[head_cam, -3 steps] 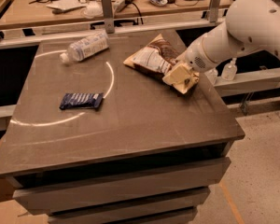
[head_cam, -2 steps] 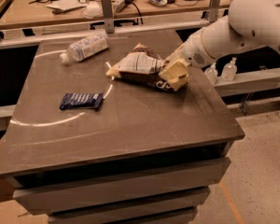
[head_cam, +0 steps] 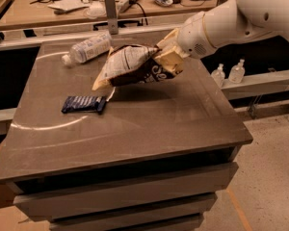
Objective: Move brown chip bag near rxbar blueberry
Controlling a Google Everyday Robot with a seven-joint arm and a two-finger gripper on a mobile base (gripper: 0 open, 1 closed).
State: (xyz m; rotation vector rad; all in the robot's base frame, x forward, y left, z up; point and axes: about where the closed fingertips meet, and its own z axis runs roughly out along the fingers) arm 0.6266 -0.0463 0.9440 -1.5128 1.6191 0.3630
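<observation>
Work area, dim warm light.
Dark table top [head_cam: 159, 124] over stacked drawer fronts [head_cam: 120, 192]; speckled concrete floor [head_cam: 274, 177] at right; cluttered wooden workbench [head_cam: 29, 16] behind, beyond a metal rail [head_cam: 38, 33].

clear plastic bottle [head_cam: 89, 47] on its side at the grey table's [head_cam: 159, 121] far-left corner

One brown chip bag [head_cam: 127, 66], one rxbar blueberry [head_cam: 84, 104], one clear bottle [head_cam: 89, 47], two small bottles [head_cam: 218, 75], one tool [head_cam: 166, 62] gripping the bag's end.
</observation>
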